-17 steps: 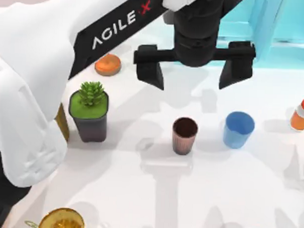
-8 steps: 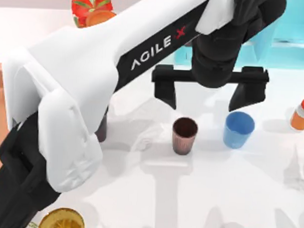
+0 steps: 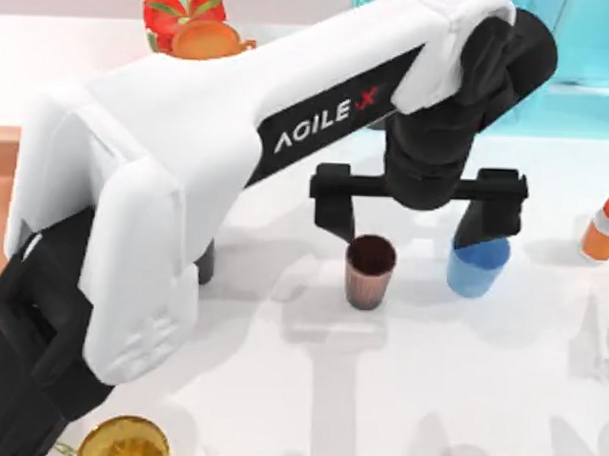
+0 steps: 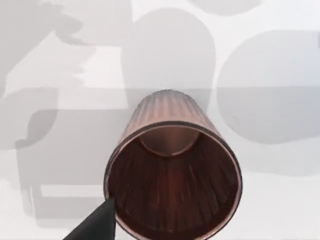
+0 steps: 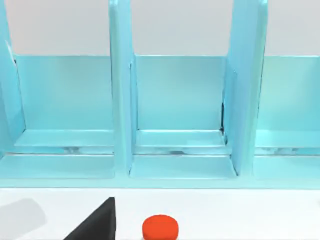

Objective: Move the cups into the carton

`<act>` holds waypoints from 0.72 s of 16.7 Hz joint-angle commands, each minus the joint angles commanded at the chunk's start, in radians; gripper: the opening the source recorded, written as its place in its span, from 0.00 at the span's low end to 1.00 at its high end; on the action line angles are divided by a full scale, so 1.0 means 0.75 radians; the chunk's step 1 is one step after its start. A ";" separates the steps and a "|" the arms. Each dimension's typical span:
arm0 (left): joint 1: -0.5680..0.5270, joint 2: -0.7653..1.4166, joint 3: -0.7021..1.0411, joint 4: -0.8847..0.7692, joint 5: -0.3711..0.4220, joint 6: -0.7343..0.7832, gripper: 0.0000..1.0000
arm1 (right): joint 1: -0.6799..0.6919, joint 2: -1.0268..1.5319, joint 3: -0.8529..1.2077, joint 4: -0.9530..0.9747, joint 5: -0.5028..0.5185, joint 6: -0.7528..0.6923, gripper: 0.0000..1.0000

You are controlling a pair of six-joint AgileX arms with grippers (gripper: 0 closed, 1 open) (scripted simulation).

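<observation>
Two cups centre frame: brown cup (image 3: pixel 370 271), blue cup (image 3: pixel 476 266). Left gripper (image 3: pixel 415 227) spread wide above them, nothing held. Step: reaching; next, centre on one cup and close.

ribbed reddish-brown cup (image 3: pixel 370 270), plain bright blue cup (image 3: pixel 475 272), turquoise shelf (image 5: pixel 175 115).

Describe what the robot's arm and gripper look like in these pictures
The left arm has bulky white shells over black sections, with a black panel bearing white AGILE lettering and a red X. Its wrist is a rounded black housing. The left gripper is black: a straight crossbar with two blocky fingers tapering toward their tips. No cables are visible.
</observation>
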 joint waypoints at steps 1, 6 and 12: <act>0.002 -0.005 -0.081 0.071 0.000 0.002 1.00 | 0.000 0.000 0.000 0.000 0.000 0.000 1.00; 0.007 -0.016 -0.297 0.281 0.000 0.007 1.00 | 0.000 0.000 0.000 0.000 0.000 0.000 1.00; 0.007 -0.017 -0.299 0.283 0.000 0.007 0.85 | 0.000 0.000 0.000 0.000 0.000 0.000 1.00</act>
